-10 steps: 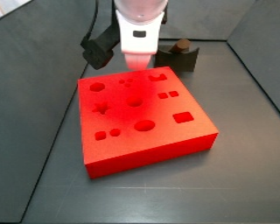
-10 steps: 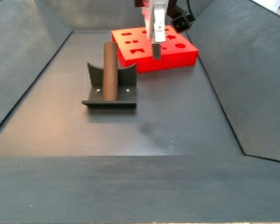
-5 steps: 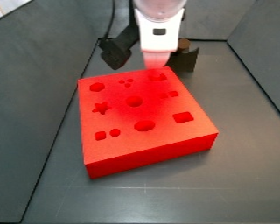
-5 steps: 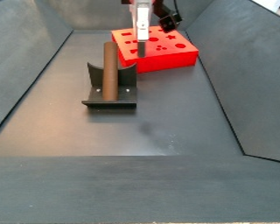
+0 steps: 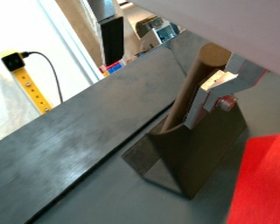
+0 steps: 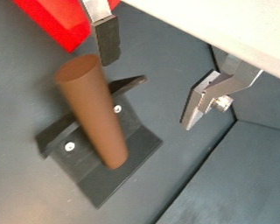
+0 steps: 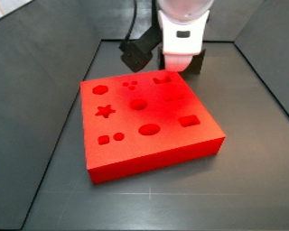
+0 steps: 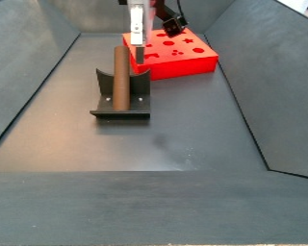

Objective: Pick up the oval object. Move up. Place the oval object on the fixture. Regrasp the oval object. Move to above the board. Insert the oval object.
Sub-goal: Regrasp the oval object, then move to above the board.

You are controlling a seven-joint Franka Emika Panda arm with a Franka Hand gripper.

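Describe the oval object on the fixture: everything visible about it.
The oval object is a plain brown rod, matte and smooth, with a flat, rounded end face. It leans against the upright of the dark fixture, its lower end down on the base plate, as a side view shows. Nothing grips it: the gripper hovers above with fingers open to one side of its top end, not touching. The red board lies apart, behind it.

Two opposed elevated side views across the board; wrist views close on the fixture beside the claw.
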